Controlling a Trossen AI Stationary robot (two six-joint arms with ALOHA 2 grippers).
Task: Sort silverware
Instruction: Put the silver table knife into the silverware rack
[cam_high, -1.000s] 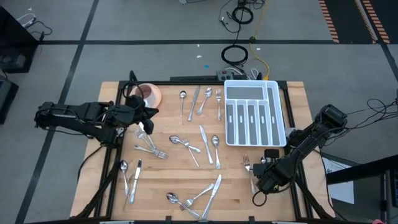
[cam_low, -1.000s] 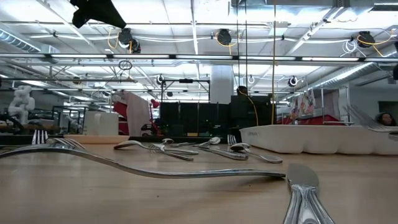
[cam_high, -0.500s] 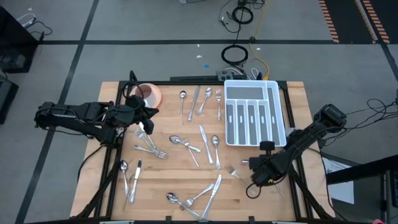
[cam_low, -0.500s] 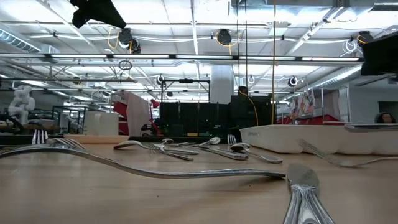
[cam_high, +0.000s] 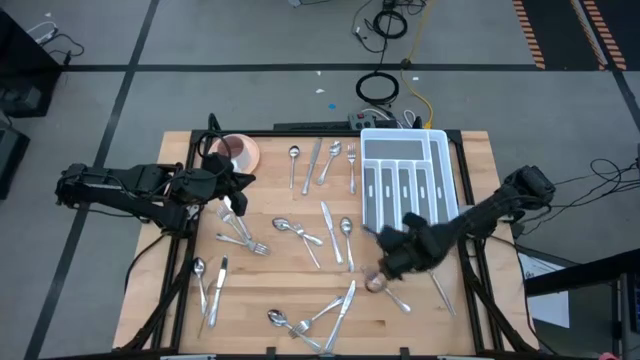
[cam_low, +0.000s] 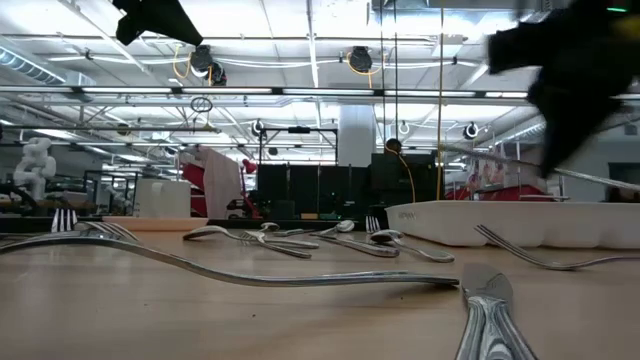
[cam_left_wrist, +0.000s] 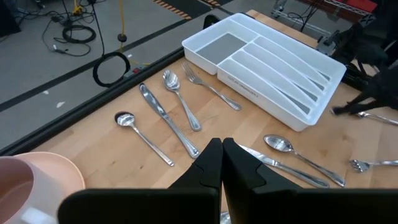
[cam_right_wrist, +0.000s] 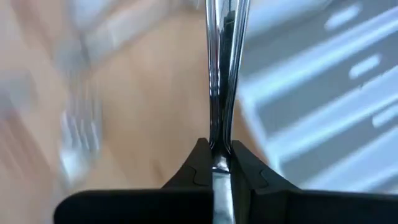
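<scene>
Silverware (cam_high: 300, 232) lies scattered flat over the wooden table; one fork (cam_low: 540, 262) rests in front of the white tray (cam_high: 362, 190). My right gripper (cam_high: 392, 268) hangs over the table's right middle, just near of the tray, shut on one slim silver piece (cam_right_wrist: 222, 74). What kind of piece it is I cannot tell. My left gripper (cam_high: 236, 186) waits raised at the table's left, beside the pink saucer with cup (cam_high: 240, 152), its fingers (cam_left_wrist: 222, 163) shut on nothing. My right gripper pinches the piece's slim handle (cam_right_wrist: 221, 134) between its two fingers, coming steeply from above. The piece runs on past the fingertips on both sides. In the low view it (cam_low: 480, 155) hangs nearly level, clear of the table, at about the height of the tray's rim.
The tray (cam_left_wrist: 267, 62) stands at the far right with long compartments. Spoons, a knife and a fork (cam_left_wrist: 211, 90) lie in a row along the far edge beside it. More pieces lie at the near edge (cam_high: 330, 312) and near left (cam_high: 208, 285).
My right gripper has swung from the near right corner toward the table's middle and the tray, rising a little and rolling, still shut on its piece. A fork that stood raised at the right of the low view now lies on the table before the tray.
</scene>
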